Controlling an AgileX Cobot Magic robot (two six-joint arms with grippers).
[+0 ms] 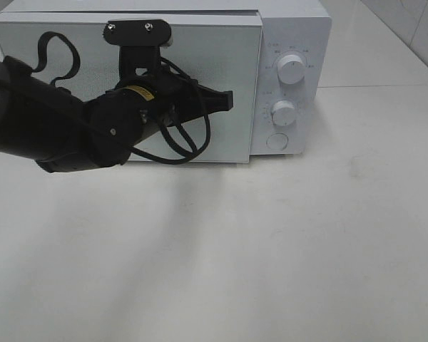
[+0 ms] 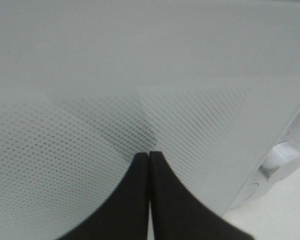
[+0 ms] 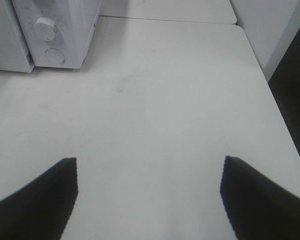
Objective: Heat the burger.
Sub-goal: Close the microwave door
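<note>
The white table (image 1: 271, 249) fills most of the high view. The white microwave (image 1: 292, 43) stands at its back, and its door (image 1: 221, 57) is slightly ajar. The burger shows in no view, so its place, its long axis and the way it points cannot be told.

The black left arm (image 1: 50, 121) reaches in from the left side across the front of the door, with a looping black cable (image 1: 189, 142) hanging from it. The left gripper (image 2: 149, 154) is closed with nothing between its fingers (image 2: 130, 200); the two lie pressed flat together with only a thin seam between them. The dotted panel of the door lies straight ahead of the fingertips and very near them. Whether the tips touch it cannot be told. In the high view the tips (image 1: 227, 100) lie over the door near its edge by the control panel.

Beyond that edge, to the side of the closed fingers, sit the upper knob (image 1: 291, 70), the lower knob (image 1: 283, 112) and, lowest, the round button (image 1: 277, 141).

The right gripper (image 3: 149, 159) is spread wide and empty, with bare table between its two dark fingers (image 3: 40, 200). The microwave's control corner lies well beyond the tips and off to one side.
</note>
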